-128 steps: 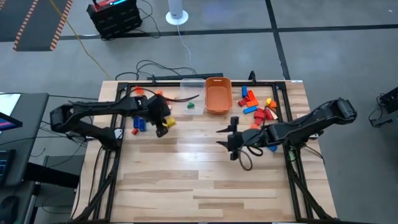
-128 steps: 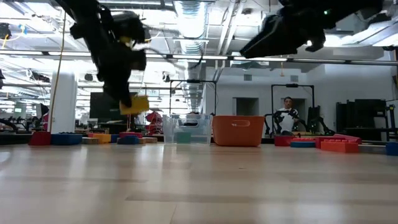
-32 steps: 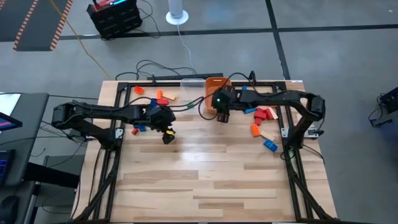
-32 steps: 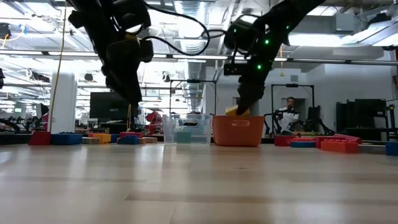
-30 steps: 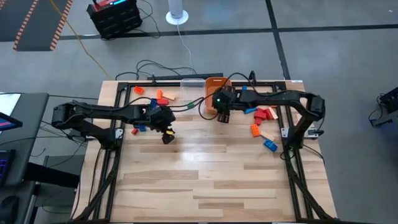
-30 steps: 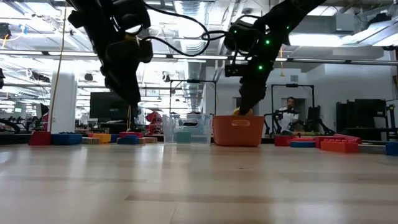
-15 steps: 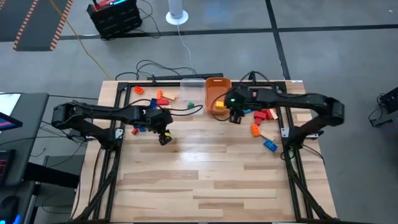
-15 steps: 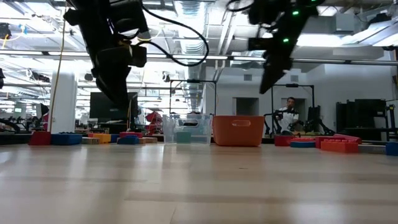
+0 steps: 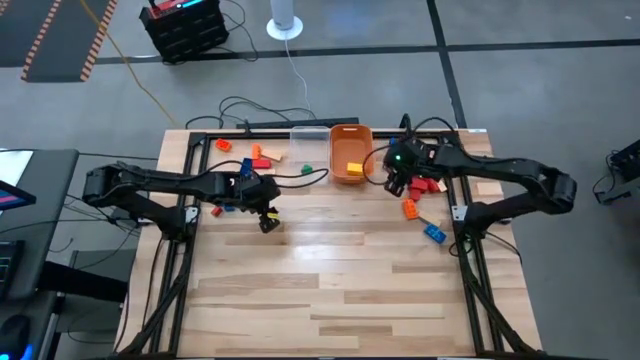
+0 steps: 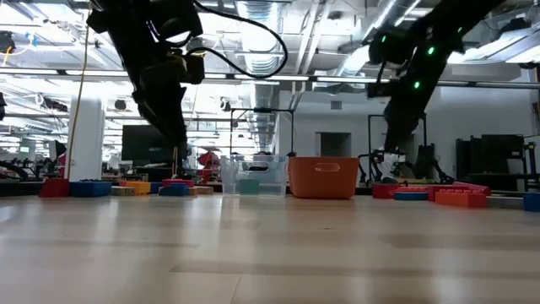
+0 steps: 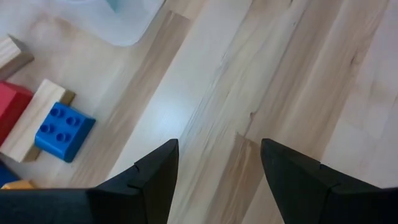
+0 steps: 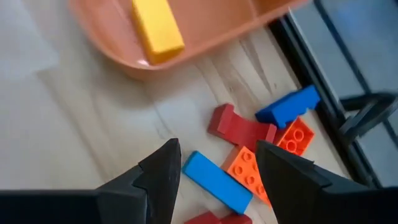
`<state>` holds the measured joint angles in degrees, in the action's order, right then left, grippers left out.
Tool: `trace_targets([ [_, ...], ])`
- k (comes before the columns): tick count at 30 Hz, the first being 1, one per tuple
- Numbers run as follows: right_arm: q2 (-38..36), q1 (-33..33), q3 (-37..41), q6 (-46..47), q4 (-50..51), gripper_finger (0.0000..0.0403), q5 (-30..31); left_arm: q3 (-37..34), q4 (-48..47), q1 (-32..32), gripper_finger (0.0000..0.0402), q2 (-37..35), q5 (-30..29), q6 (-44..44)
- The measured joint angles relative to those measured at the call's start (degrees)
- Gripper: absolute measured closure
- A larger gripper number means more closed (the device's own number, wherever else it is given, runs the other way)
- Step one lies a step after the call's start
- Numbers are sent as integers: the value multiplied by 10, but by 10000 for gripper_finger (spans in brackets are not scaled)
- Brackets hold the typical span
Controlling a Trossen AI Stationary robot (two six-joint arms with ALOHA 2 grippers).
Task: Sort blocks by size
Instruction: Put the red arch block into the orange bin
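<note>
**Two arms between picks as block sorting goes on**

On the left of the tabletop, the left arm's pincer hangs with its fingers spread and nothing between them, bare wood below it; just beside it lies the left cluster of blocks, among them a blue studded block resting against a plain wooden bar and a red piece; at the back centre stands a clear tub with a small green block inside, and touching it on its right an orange tub that holds one yellow bar; to the right of the orange tub the right arm's pincer hovers released and empty above the right-hand pile, where a blue bar, an orange studded block, a red piece and a darker blue block lie close together, with an orange block and a blue one farther out on the wood; judged from this, the step in hand is the choice of the next block from the right pile; the next move calls for the right pincer to settle over a single piece, line its fingers across the narrow sides, descend and close without nudging the neighbours, then carry it to the tub that suits its size; most blocks remain unsorted.
</note>
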<state>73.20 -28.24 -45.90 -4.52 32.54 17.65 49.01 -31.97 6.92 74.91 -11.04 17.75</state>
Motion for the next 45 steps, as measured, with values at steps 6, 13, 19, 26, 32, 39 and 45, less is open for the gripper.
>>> trace_targets([
  [6,86,-53,2,0,-62,164,-37,0,-1,4,179,0,0,-14],
  [13,154,-112,2,-5,-106,164,-77,0,-17,4,179,0,0,-17],
  [19,197,-119,2,-30,-148,172,-82,0,-16,4,179,0,0,-17],
  [26,207,-114,1,-37,-163,275,-82,0,-33,4,180,0,0,-5],
  [32,147,-116,4,-49,-109,340,-82,0,-48,4,180,0,0,0],
  [39,18,-86,2,-47,-107,339,-132,0,-42,4,180,0,0,1],
  [45,-16,0,2,-42,-214,331,-204,0,-1,4,180,0,-4,-5],
])
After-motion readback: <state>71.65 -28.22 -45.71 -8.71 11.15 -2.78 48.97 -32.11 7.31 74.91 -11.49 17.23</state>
